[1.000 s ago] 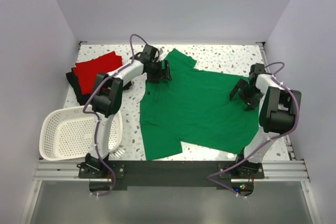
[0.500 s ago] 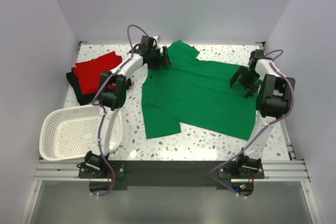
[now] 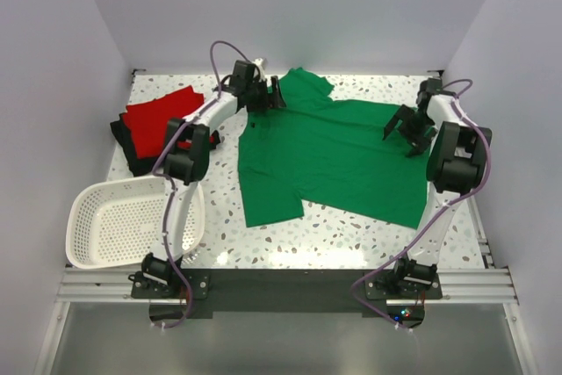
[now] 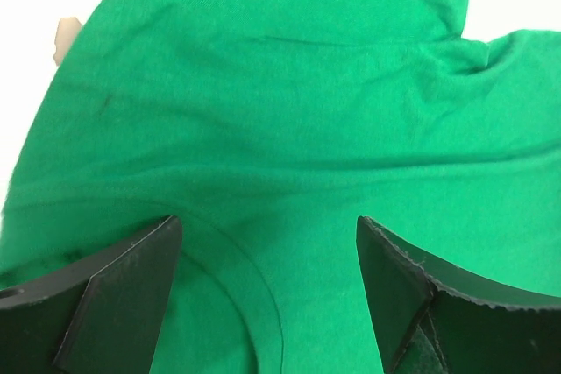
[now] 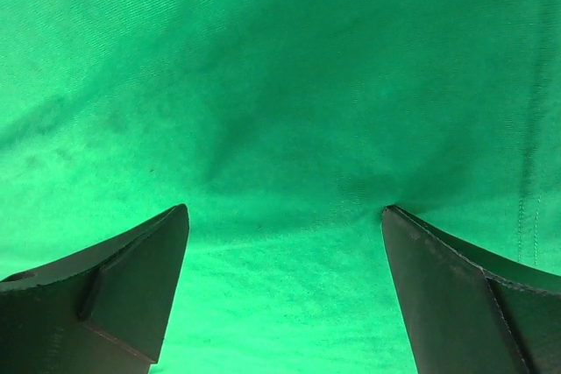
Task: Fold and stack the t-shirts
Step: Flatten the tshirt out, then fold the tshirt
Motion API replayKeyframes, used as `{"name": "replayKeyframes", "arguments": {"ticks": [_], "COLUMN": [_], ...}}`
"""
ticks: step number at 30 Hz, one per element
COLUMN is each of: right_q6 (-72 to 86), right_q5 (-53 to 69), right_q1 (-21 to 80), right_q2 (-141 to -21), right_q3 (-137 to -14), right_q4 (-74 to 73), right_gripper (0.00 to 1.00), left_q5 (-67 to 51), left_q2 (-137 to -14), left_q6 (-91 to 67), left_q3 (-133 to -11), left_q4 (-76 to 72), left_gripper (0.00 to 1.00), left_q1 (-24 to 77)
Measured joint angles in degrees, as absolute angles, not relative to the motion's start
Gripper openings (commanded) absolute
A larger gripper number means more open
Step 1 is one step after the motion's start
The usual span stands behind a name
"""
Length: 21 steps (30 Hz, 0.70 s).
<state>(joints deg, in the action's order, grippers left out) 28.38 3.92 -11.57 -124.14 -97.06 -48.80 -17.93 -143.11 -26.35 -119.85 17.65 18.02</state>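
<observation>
The bright green t-shirt point(image 3: 334, 160) lies spread flat across the middle and right of the table, collar end to the left. My left gripper point(image 3: 276, 95) stands open over its collar and shoulder at the far left; in the left wrist view the jaws point(image 4: 267, 251) straddle green cloth and a curved collar seam point(image 4: 254, 286). My right gripper point(image 3: 405, 133) is open over the shirt's far right part, with flat green cloth between its tips point(image 5: 285, 234). Neither grips a fold. At the far left, a folded red t-shirt point(image 3: 160, 111) rests on the black t-shirt point(image 3: 130, 157).
A white slotted basket point(image 3: 83, 256) stands at the near left, beside the left arm's base. The speckled tabletop point(image 3: 351, 239) shows along the near edge below the green shirt. White walls close in the back and sides.
Both grippers have moved toward the far edge, still open. The green shirt has slid away from the near edge with them and has a few more creases near its far side.
</observation>
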Motion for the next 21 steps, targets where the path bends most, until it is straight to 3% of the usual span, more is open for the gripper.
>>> {"name": "replayKeyframes", "arguments": {"ticks": [4,11,21], "right_q6": [27.11,24.56,24.23], "right_q5": [5.63,6.00,6.00], "right_q1": [-11.11,-10.35,-10.35], "right_q2": [-124.09,-118.43,-103.53], "right_q3": [-97.60,-96.23,-77.30], "right_q4": [-48.86,-48.82,-46.81], "right_gripper": [0.94,0.94,0.94], "left_q5": [-16.34,-8.43,3.40], "left_q2": [-139.04,-118.67,-93.10], "left_q6": [-25.08,-20.86,-22.09], "left_q3": [-116.05,-101.56,-70.54], "left_q4": [17.74,19.25,25.82], "left_gripper": [0.85,0.78,0.53], "left_q1": [18.22,20.47,30.44]}}
